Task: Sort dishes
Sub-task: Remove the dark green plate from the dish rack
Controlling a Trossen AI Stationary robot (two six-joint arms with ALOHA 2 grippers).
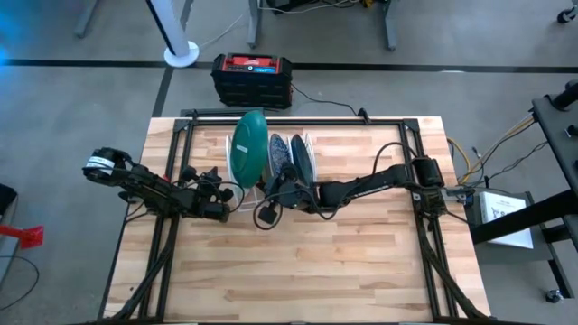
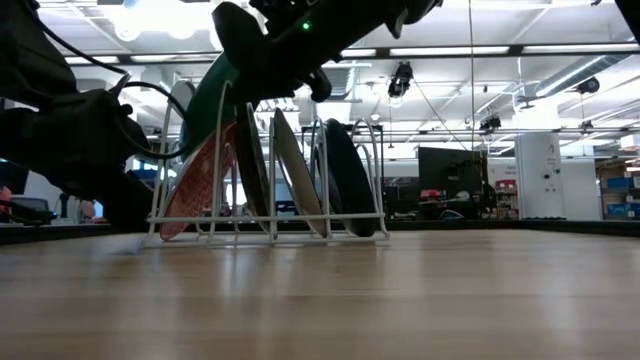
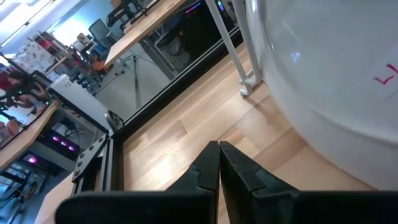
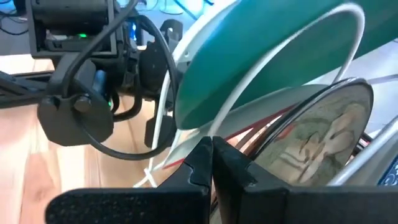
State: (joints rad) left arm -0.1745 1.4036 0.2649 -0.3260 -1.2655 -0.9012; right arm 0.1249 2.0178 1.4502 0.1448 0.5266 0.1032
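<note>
A white wire rack (image 1: 305, 144) (image 2: 268, 226) stands at the table's far middle with several plates on edge in it. A dark green plate (image 1: 248, 144) (image 2: 212, 105) (image 4: 267, 56) tilts over the rack's left end, above a red-pink plate (image 2: 195, 190). A greyish-brown patterned plate (image 4: 323, 137) and a dark blue plate (image 2: 350, 180) stand further right. My right gripper (image 1: 267, 188) (image 4: 211, 148) is shut at the green plate's near rim. My left gripper (image 1: 230, 195) (image 3: 219, 155) is shut and empty, beside a plate's white underside (image 3: 329, 68). My right gripper's shut fingertips (image 4: 200, 152) stand right at the green plate's near rim (image 4: 183, 121), coming level from the table's right. I cannot tell whether they touch it or the rack's wire.
A black box with a red top (image 1: 251, 77) sits on the floor past the table's far edge. The near half of the wooden table (image 1: 307, 271) is bare. The two arms nearly meet in front of the rack's left end.
</note>
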